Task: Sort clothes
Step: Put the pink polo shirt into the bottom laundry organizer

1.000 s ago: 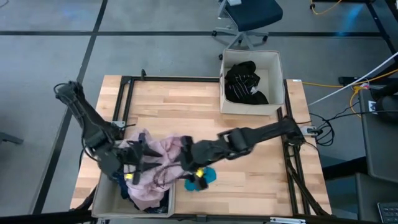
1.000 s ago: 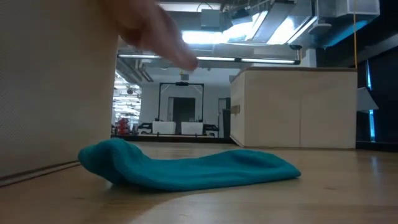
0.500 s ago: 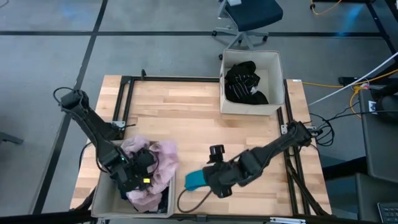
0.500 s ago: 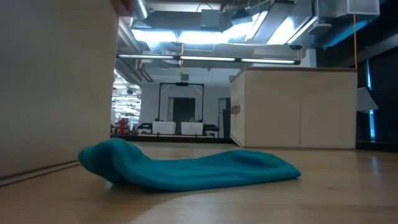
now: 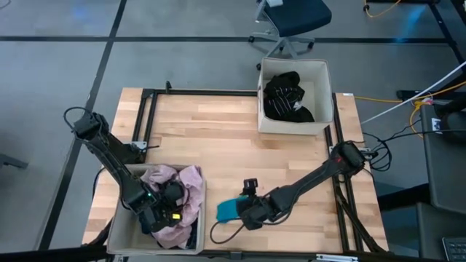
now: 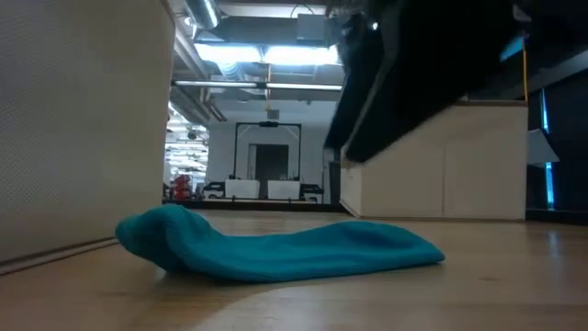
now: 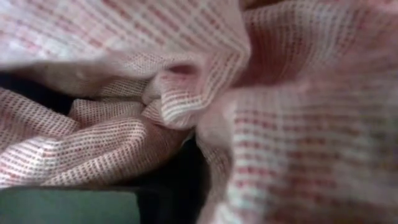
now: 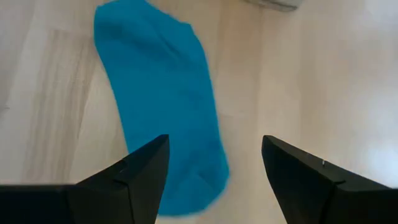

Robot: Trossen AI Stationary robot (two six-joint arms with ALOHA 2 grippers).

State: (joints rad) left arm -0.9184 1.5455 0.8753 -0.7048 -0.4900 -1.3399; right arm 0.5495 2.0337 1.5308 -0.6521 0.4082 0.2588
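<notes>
wood table (image 5: 218,138) | teal piece (image 5: 230,210) flat, long axis across table | right claw (image 5: 247,215) released above it

I'm getting overhead looking straight down; low camera sitting at tabletop level; wrist cameras pressing close. Overhead, low and right wrist are all sharing the teal sock (image 5: 228,209) (image 6: 276,248) (image 8: 163,106).

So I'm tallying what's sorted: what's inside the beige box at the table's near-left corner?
The beige square fabric box holds a crumpled pale pink garment, with the left end effector pressed into it. A dark edge shows below; anything underneath is covered.
</notes>
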